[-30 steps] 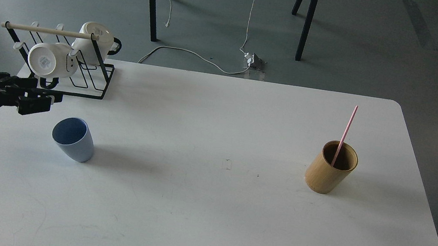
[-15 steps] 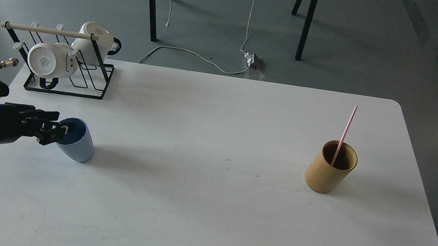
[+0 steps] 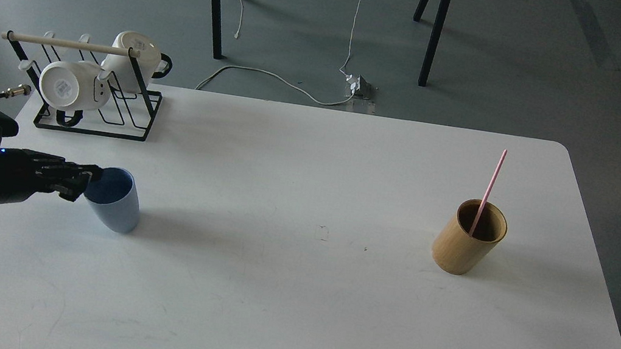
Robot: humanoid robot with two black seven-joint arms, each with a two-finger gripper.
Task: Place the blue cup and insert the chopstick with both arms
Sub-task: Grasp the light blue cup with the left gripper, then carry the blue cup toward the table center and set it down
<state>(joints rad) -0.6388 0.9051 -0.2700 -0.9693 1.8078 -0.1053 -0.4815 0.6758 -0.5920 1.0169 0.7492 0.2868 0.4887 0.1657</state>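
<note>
Left gripper [image 3: 86,183] at rim of tapered pale-blue plastic cup [image 3: 118,204], jaws closed on it or not can't be told; thin pink chopstick [image 3: 488,189] leans in wooden cylinder [image 3: 463,242], right.

I see a black wire rack [image 3: 111,108] holding two white ceramic mugs [image 3: 71,84], and a tan wooden cylindrical holder [image 3: 468,237] well apart on the white table [image 3: 290,307].

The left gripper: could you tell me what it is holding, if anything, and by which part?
The left gripper is at the near-left rim of the blue cup; whether its jaws are closed on it cannot be told.
</note>
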